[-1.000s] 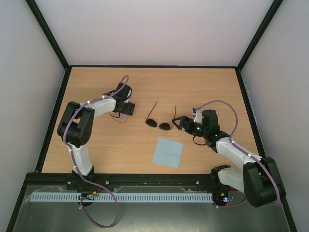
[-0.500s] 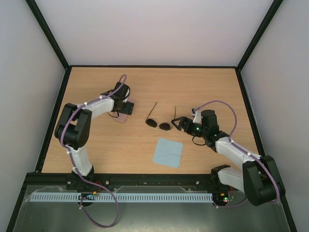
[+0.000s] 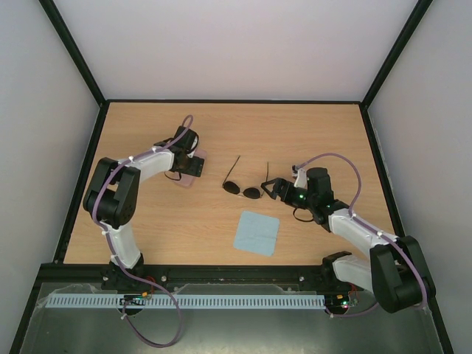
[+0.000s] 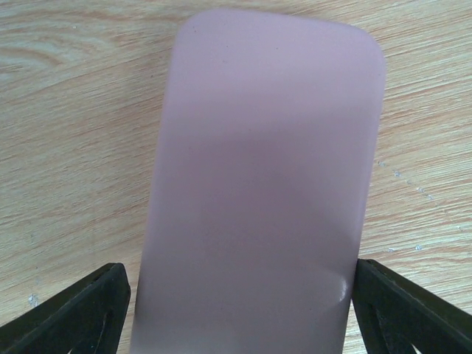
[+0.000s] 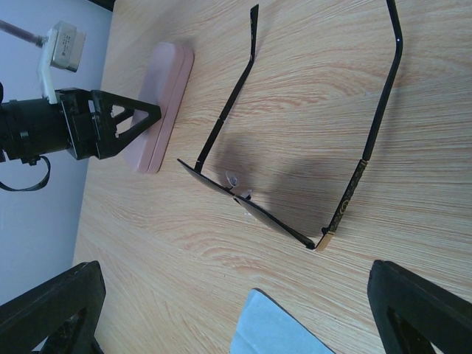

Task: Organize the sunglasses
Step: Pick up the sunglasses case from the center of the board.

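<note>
Sunglasses point(image 3: 245, 188) lie unfolded on the table point(image 3: 147, 236), not yet packed. My right pincer point(image 3: 274, 188) is spread just beside them; my left pincer point(image 4: 242, 313) is spread astride the closed pink case point(image 4: 265, 147).

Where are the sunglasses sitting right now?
Seen from above, the sunglasses lie unfolded near the middle of the table, between the pink case on the left and the open right gripper, with the blue cloth just nearer the arms.

Left arm point(image 3: 127, 240) and right arm point(image 3: 358, 234), white and black, at the near edge of the table point(image 3: 317, 133).
White link shells point(image 3: 158, 162), bulky black joints point(image 3: 110, 199), looping purple cables point(image 3: 346, 158), black triangular fingers point(image 5: 51, 313); a green light point(image 3: 302, 198) on the right arm.
</note>
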Motion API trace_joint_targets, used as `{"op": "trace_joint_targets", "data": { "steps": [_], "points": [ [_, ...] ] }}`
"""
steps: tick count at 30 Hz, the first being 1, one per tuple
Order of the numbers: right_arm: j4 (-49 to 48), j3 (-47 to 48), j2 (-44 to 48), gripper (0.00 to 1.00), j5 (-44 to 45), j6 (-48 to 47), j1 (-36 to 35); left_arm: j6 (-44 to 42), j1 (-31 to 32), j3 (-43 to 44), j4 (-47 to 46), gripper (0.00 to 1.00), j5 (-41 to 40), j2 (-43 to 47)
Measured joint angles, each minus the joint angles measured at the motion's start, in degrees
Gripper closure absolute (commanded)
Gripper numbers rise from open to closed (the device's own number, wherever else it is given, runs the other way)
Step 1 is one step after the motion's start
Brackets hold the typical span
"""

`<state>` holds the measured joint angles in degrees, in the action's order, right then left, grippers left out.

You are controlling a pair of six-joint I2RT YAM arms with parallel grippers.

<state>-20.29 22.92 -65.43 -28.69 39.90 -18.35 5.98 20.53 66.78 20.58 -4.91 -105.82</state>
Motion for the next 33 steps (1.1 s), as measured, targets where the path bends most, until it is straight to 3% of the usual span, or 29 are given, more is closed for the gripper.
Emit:
{"op": "trace_joint_targets", "data": {
  "steps": [33],
  "points": [
    [-0.6, 0.0, -0.7, 0.01, 0.0, 0.0, -0.4, 0.1, 0.0, 0.0, 0.0, 0.15, -0.2, -0.7]
  ]
}}
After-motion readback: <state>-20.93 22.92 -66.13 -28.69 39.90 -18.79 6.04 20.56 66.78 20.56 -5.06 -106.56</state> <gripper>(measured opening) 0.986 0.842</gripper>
